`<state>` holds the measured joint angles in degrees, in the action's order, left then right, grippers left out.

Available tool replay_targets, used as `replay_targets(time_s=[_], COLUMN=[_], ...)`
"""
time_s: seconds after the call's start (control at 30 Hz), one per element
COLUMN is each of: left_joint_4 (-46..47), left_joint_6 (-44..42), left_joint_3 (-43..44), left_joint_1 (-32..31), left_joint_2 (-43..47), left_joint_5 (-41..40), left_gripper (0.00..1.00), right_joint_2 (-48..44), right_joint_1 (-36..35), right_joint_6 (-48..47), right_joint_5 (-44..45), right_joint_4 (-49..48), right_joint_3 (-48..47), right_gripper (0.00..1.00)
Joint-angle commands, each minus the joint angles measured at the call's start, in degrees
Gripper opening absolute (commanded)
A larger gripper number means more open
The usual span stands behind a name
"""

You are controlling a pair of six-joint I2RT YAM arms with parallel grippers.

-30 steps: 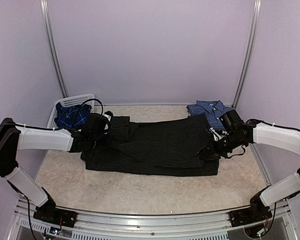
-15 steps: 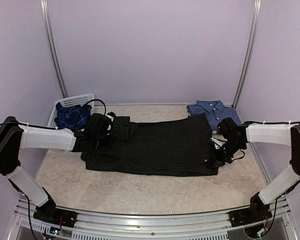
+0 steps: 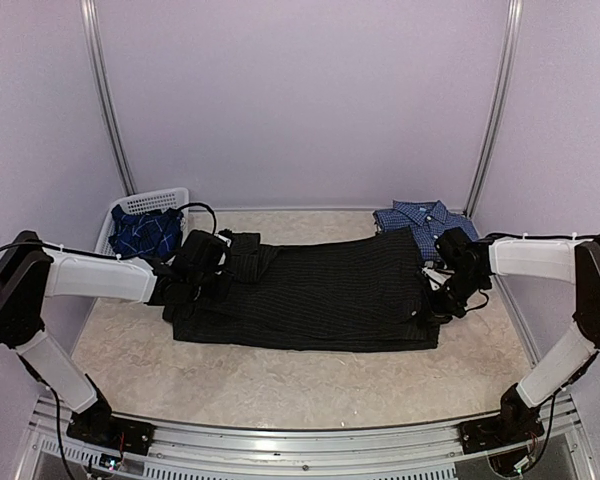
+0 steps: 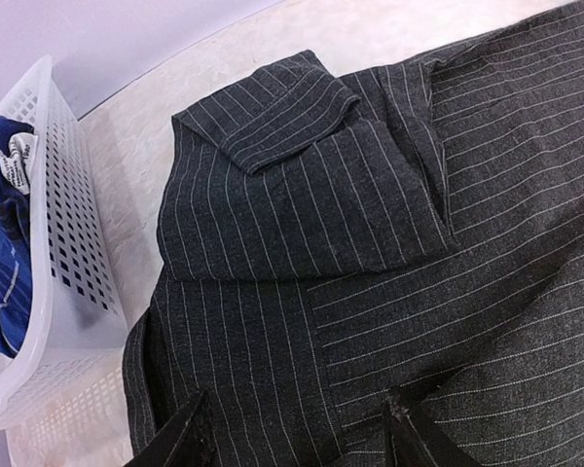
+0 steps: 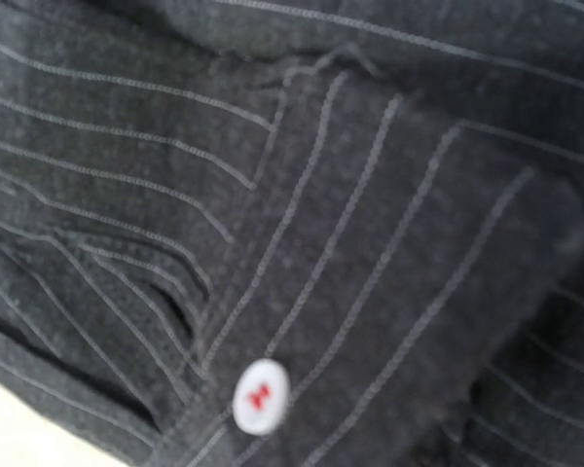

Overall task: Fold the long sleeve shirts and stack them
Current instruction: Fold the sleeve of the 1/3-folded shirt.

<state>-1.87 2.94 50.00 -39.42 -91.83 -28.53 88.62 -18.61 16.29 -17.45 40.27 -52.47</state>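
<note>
Across the middle of the table (image 3: 280, 385) lies the black pinstriped shirt (image 3: 310, 290), folded into a long band. Its left end is near the white basket (image 3: 152, 201) and its right end is close to the table's right edge. A broad strip of bare tabletop runs between the shirt's front edge and the arm bases, with a narrower one behind it toward the back wall. Three shirts are in view. The black one is at the centre, one blue checked shirt (image 3: 425, 220) sits folded at the far right corner, and one dark blue plaid shirt (image 3: 143, 232) is bundled in the single basket. Both arms reach inward from the sides, forearms nearly level and wrists bent down. The left gripper (image 3: 185, 288) is low over the shirt's left end, by a folded-back cuff (image 4: 273, 112), with its fingers (image 4: 190, 438) spread and nothing clamped. The right gripper (image 3: 432, 308) is closed at the shirt's right edge. Its wrist view shows only cloth and a white button (image 5: 260, 396), so whether it pinches fabric cannot be told.
</note>
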Motion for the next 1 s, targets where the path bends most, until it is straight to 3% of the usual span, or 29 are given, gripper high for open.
replay_targets(time_s=[0.0, 0.27, 0.5, 0.73, 0.97], left_joint_4=[-0.2, -0.5, -0.7, 3.1, 5.4], left_joint_6=[-0.4, -0.3, 0.8, 3.2, 4.8], left_joint_3=[1.7, 2.4, 3.0, 3.7, 5.0], left_joint_1=[-0.5, -1.2, -1.9, -2.5, -3.9], left_joint_2=[-1.2, -2.4, -3.5, -4.6, -9.7], left_joint_5=[0.0, 0.3, 6.1, 22.0, 28.2], left_gripper=[0.55, 0.55, 0.58, 0.61, 0.62], right_joint_2=[-1.4, -2.0, -1.8, -7.8, -8.3], right_joint_1=[0.5, 0.6, 0.5, -1.7, -7.0], right_joint_6=[-0.5, 0.6, 1.1, 1.9, 1.7], right_joint_5=[1.6, 4.5, 4.9, 7.7, 4.3], right_joint_4=[2.1, 2.2, 1.6, 2.2, -9.0], right_joint_3=[-1.1, 1.4, 1.0, -3.3, -1.0], right_gripper=[0.0, 0.04, 0.3, 0.52, 0.52])
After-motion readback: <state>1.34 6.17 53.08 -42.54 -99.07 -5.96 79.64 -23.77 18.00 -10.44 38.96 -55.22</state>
